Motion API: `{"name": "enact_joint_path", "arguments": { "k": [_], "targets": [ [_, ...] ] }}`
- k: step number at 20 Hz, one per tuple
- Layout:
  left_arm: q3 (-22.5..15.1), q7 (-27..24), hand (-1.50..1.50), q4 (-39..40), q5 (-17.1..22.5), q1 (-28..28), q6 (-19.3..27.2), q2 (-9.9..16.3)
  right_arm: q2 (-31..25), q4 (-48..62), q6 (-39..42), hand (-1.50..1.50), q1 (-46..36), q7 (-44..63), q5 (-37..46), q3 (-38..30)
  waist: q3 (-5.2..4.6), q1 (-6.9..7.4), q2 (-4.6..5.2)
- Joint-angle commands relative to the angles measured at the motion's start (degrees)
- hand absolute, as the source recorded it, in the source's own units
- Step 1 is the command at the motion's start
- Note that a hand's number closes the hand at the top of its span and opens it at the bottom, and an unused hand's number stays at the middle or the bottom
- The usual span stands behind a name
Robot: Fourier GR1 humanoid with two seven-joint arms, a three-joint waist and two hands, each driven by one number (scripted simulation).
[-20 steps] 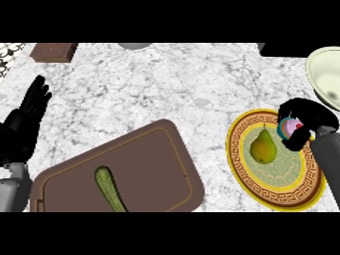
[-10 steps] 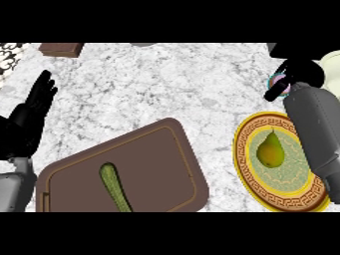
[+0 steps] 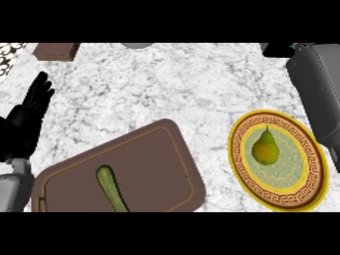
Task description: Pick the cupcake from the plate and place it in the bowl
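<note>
Since the earlier frame, right forearm (image 3: 325, 99) had extended past the plate (image 3: 311, 187); right hand (image 3: 277, 49) barely showed, grip indeterminate. Cupcake and bowl were out of sight. Pear (image 3: 265, 147) lay on plate. Left hand (image 3: 24, 122) rested open.

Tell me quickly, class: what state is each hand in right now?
Left hand: open, fingers straight, resting at the view's left edge, holding nothing.
Right hand: mostly out of view at the top edge; cannot be told.
</note>
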Motion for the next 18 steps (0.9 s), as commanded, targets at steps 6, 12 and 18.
{"name": "enact_joint_path", "arguments": {
  "k": [6,12,18],
  "targets": [
    [0.5,-0.4,0.0,-2.3,-1.1,3.0,0.7,-0.6,-4.8,3.8,-6.8,1.5,-4.3,2.6,1.9,-3.2,0.02,-1.18,-0.32],
    [2.9,0.5,0.0,2.0,0.8,-1.7,-1.5,1.2,-9.6,8.1,-13.3,1.5,-1.3,-9.1,-5.2,-9.7,0.06,-1.19,-0.03],
    [2.8,-0.8,0.0,-0.7,0.9,1.6,-2.2,0.8,-17.1,16.3,-17.0,1.5,0.5,-20.7,-10.1,-15.3,0.11,-0.22,0.27]
  ]
}}
